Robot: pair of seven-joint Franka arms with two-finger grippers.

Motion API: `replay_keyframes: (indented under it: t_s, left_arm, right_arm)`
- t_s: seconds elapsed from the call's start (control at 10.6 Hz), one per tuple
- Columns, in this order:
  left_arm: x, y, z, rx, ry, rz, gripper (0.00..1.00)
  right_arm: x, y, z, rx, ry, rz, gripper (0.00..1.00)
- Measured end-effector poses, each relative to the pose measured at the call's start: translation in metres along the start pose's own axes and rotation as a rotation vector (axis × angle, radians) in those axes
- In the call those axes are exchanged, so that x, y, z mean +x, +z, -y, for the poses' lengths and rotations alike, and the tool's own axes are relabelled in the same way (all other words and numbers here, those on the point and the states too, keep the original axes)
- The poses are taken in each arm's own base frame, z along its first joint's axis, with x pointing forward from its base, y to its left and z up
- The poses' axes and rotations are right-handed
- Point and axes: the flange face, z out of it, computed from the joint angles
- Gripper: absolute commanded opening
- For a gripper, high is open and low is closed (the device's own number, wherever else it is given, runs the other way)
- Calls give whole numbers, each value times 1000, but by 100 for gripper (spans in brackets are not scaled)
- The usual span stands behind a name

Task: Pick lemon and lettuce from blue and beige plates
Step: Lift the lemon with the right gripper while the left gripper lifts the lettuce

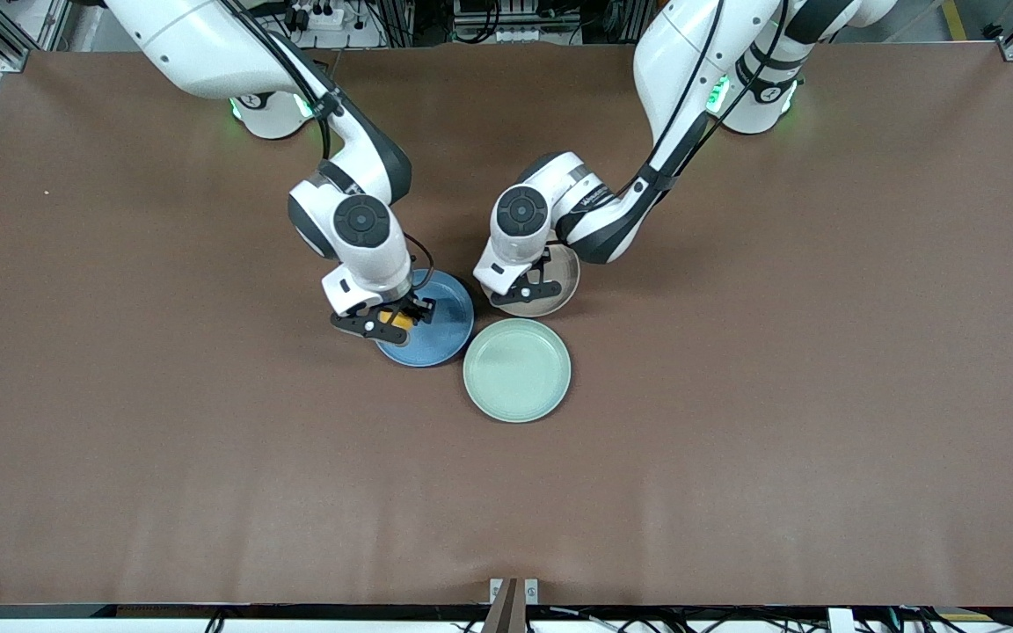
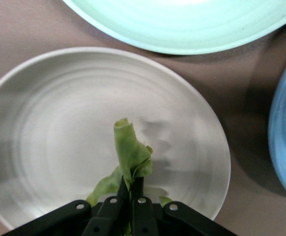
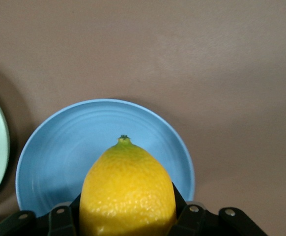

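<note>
Here the right end effector (image 3: 128, 223) grips the lemon (image 3: 127, 189) over the blue plate (image 3: 59, 157). The left end effector (image 2: 129, 209) pinches the lettuce (image 2: 128, 157) over the beige plate (image 2: 59, 123).

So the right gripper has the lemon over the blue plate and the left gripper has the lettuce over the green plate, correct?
Not quite. The left gripper holds the lettuce over the beige plate, not the green plate, as the left wrist view shows. The rest stands: the right gripper has the lemon over the blue plate.
</note>
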Motion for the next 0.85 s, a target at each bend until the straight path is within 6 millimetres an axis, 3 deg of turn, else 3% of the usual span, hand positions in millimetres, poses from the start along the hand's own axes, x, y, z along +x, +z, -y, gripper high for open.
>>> replay_keyframes:
  t_s: [0.19,0.47,0.66,0.85]
  left_arm:
    - [-4,-19,1,22,7,2,0]
    - [-4,-50,9,50,10,3,0]
    - [9,-78,23,47,10,-13,0]
    - [36,-103,44,32,2,-43,0]
  right_arm:
    - [15,-28,-27,-25,-28,14,27]
    - [49,-48,-80,-47,-79,42,27]
    - [71,-61,-125,-65,-133,69,27]
    - [89,-72,-169,-83,-188,87,27]
